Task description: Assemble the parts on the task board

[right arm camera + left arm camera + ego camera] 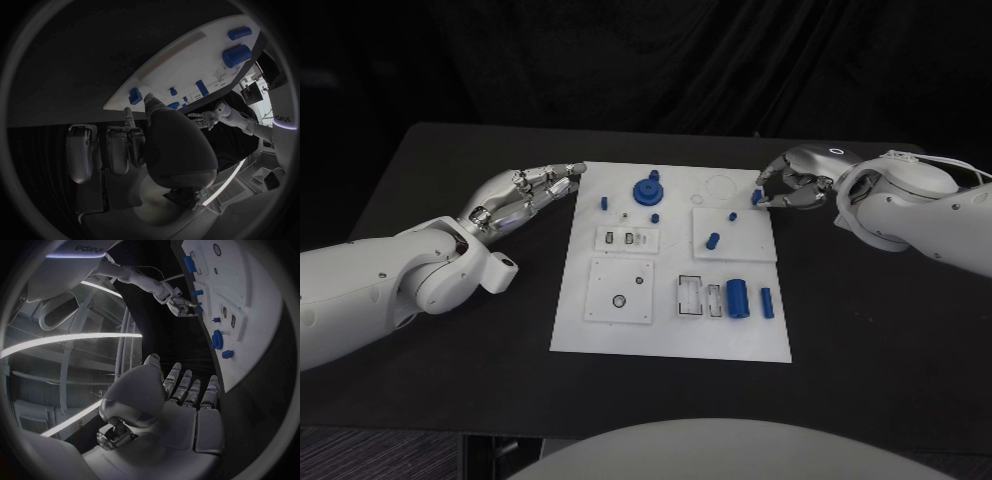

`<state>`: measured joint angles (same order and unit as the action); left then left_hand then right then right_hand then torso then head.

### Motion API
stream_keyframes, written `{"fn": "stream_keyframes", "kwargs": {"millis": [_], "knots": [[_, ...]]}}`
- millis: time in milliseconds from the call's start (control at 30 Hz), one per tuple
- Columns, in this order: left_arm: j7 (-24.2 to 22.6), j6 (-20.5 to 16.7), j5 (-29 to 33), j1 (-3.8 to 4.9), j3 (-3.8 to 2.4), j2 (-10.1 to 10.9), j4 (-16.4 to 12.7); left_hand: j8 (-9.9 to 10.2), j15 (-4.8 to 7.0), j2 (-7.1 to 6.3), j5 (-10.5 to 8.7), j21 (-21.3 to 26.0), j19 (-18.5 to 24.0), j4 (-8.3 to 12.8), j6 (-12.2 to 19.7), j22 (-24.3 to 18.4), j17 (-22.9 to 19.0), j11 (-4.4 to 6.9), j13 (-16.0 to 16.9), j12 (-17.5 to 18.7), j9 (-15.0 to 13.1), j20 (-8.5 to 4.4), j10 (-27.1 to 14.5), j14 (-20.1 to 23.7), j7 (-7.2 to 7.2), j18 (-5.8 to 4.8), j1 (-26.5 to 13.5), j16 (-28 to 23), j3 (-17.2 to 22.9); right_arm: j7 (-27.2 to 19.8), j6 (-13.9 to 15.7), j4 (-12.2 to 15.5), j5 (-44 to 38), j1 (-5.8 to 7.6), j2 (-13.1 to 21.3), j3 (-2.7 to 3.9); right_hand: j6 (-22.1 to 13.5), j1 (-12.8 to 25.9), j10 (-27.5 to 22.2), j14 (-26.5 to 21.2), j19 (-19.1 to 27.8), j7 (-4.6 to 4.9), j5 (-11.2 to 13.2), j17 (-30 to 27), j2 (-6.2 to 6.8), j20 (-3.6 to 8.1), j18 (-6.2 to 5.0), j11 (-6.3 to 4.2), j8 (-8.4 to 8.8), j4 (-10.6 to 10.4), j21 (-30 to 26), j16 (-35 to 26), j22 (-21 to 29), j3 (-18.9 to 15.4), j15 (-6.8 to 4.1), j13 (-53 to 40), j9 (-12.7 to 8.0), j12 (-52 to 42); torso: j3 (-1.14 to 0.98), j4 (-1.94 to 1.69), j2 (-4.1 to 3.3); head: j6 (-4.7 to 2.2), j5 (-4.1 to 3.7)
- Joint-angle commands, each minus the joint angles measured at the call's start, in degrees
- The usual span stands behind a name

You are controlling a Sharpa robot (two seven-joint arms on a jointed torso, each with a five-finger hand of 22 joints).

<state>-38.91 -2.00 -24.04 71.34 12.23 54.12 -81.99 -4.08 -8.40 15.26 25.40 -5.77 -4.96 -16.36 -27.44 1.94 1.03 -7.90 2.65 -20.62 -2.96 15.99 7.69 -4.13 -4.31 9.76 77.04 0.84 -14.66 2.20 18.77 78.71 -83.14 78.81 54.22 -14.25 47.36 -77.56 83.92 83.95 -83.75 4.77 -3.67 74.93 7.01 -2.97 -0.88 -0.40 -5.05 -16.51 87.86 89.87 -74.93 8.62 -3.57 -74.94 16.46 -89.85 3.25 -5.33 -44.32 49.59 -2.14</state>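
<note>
- From where I stand, the task board (pixel 672 335) lies in the middle of the black table (pixel 877 330), and the blue parts are scattered over it: a round gear-like part (pixel 646 190) near the far edge, a small peg (pixel 604 202) towards the far left corner, a short pin (pixel 713 240) on the raised plate on the right, and two cylinders (pixel 737 299) near the right edge, closer to the robot.
- The right hand (pixel 790 188) is at the board's far right corner, fingers curled in around a small blue part (pixel 757 197) at the board's edge. It looks like a pinch, though I cannot tell whether the part is lifted or only touched.
- The left hand (pixel 531 195) hovers just off the board's far left corner, fingers apart, holding nothing.
- I judge the step in hand to be picking up that corner part. To do it well, the grip should be firm and square before lifting, the part kept upright, and the left hand ready to steady the board if it slides.
- The right wrist view shows the small blue part (pixel 134 95) right at the board's corner, just beyond the fingertips (pixel 128 116), which the head view blurs together.
- The left wrist view shows the left hand's fingers (pixel 190 390) extended side by side with an empty palm, and the right hand (pixel 182 305) across the board.
</note>
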Motion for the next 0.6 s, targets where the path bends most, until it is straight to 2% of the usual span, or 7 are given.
{"fn": "stream_keyframes", "kwargs": {"millis": [33,233,600], "knots": [[-3.8,0.8,0.1,-0.11,-0.05,0.0,-0.2,0.2,-0.45,0.02,0.18,-0.2,-0.2,0.0,0.2,0.1,0.1,-0.13,-0.1,0.2,0.0,0.32,0.0,-0.2,-0.38,0.66,0.4,0.4,0.1,0.1,0.4,-0.3,-0.1,-0.39,-0.2,0.02,0.4,0.1,6.1,6.0,-5.0,0.14,0.2,15.1,0.52,-0.22,0.32,0.43,-0.33,-0.1,0.1,0.1,-14.3,-0.3,0.39,-15.1,0.1,-0.1,0.02,0.02,0.01,0.18,0.10],[-3.7,1.0,0.1,-0.15,-0.05,0.0,-0.1,0.3,-0.54,0.05,0.08,-0.3,-0.2,0.0,0.3,0.1,0.1,-0.14,-0.1,0.3,0.0,0.36,-0.1,-0.2,-0.32,0.65,0.5,0.4,0.2,0.1,0.4,-1.3,-0.1,-0.91,-0.9,0.02,0.7,-0.6,6.1,6.0,-5.0,0.32,0.0,15.1,0.29,-0.31,0.30,0.59,-0.72,0.1,0.1,0.1,-14.3,0.0,0.52,-15.1,0.3,-0.1,0.03,0.04,0.03,0.41,0.27],[-3.7,1.1,0.1,-0.21,-0.05,0.0,0.0,0.3,-0.54,0.05,0.08,-0.3,-0.2,0.0,0.3,0.1,0.1,-0.14,-0.1,0.3,0.0,0.36,-0.1,-0.2,-0.32,0.65,0.5,0.4,0.2,0.3,0.9,-2.4,-0.1,-1.35,-1.7,0.03,1.0,-1.4,6.1,6.0,-4.8,0.51,-0.7,15.1,-0.18,-0.43,0.24,0.75,-1.11,0.3,-0.1,0.1,-14.2,0.4,0.66,-15.1,0.5,-0.1,0.05,-0.04,0.07,0.41,0.42]]}}
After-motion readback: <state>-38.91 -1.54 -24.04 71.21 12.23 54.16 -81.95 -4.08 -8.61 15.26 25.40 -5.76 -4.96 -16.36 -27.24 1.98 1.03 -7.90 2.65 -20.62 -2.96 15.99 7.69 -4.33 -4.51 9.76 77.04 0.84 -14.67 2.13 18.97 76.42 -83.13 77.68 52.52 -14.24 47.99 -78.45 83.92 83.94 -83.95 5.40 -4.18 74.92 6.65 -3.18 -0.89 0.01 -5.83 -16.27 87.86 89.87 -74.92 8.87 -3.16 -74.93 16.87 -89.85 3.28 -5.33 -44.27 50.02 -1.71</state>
